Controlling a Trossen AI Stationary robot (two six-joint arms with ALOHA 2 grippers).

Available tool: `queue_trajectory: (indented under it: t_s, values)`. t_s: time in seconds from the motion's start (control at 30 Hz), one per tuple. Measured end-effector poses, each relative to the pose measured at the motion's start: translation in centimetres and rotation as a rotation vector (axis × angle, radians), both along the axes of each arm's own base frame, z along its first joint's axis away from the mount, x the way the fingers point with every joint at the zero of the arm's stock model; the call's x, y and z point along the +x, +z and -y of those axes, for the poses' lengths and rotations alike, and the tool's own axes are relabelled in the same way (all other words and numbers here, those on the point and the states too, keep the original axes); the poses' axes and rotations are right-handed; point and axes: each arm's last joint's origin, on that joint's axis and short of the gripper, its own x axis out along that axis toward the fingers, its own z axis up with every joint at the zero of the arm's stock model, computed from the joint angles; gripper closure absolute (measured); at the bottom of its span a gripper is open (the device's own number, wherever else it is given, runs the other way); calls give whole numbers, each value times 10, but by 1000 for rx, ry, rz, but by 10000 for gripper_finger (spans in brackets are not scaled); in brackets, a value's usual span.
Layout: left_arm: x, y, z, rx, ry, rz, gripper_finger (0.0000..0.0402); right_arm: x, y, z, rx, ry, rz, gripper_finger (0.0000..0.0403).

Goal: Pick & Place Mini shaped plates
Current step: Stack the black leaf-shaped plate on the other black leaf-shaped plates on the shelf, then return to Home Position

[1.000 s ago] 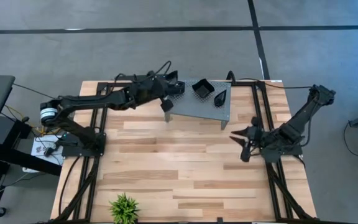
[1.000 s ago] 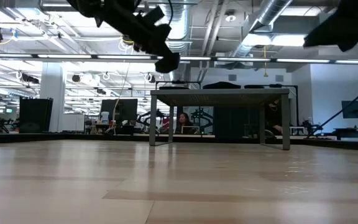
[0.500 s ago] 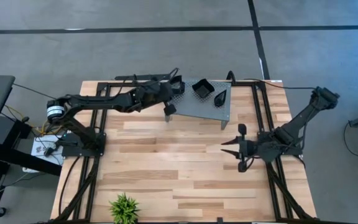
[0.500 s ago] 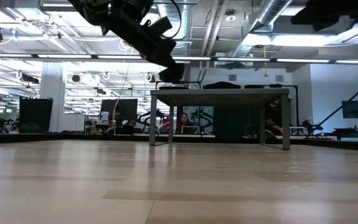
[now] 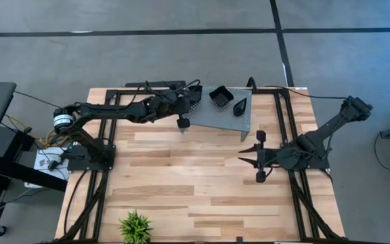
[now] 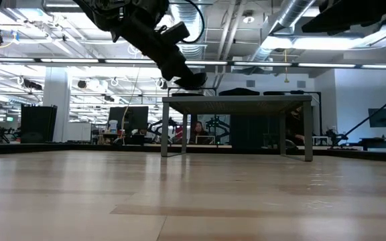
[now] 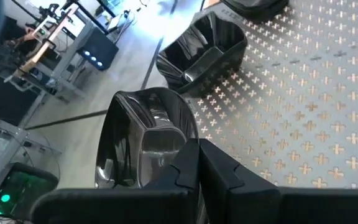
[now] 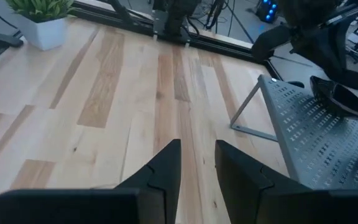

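Note:
A grey perforated shelf (image 5: 212,115) stands at the table's far middle. On it rest a wavy-edged square mini plate (image 5: 221,96) and a teardrop one (image 5: 240,106). My left gripper (image 5: 182,120) is at the shelf's left end, shut on a third glossy black mini plate (image 7: 143,140). In the low view that plate (image 6: 194,81) hangs a little above the shelf top (image 6: 236,100). My right gripper (image 5: 245,154) hovers open over the table's right half, pointing left, with nothing between its fingers (image 8: 166,168). My left gripper pinches the plate by the part of its rim nearest the wrist (image 7: 178,163), the two fingers (image 7: 211,174) shut together there. The fingers slant down from the table's left. The plate is lifted clear, tilted, its hollow side showing in the left wrist view.
A small green plant (image 5: 135,227) in a white pot stands at the table's near edge. Black frame rails (image 5: 93,196) run along both sides of the table. Bare wood lies in front of the shelf's legs (image 8: 244,121).
My left gripper has sunk and moved right toward the shelf's left end, rolling at the wrist, so the held plate has turned with it. My right gripper has moved toward the table's left and has rolled too, staying open.

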Motion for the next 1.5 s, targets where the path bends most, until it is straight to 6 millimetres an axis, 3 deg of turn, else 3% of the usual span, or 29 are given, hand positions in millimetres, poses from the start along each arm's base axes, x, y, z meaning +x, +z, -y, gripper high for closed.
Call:
queue_trajectory:
  t_s: [0.5, 0.8, 0.9, 1.0, 1.17, 1.37, 1.5]
  values:
    - [-2, -6, -9, -10, 44, -21, 375, 3, 0, 6, -14, -26, -7, 310]
    - [0, -5, -7, -16, 63, -2, 301, 3, -1, 5, 5, 19, -19, 310]
    - [1, 2, 7, -15, 31, 29, 280, 3, -1, 5, 3, 14, -17, 310]
    - [0, 21, 34, 12, -5, 100, 267, 3, 0, 5, -45, 29, -22, 310]
    - [-21, 60, 82, -64, -30, 262, 264, 3, 0, 5, -177, 78, -43, 310]
    - [-74, 90, 126, -224, -125, 272, 272, 5, 0, 4, -58, 36, -11, 310]
    - [-115, 89, 137, -291, -171, 261, 276, 2, 32, 1, 44, 135, 146, 310]
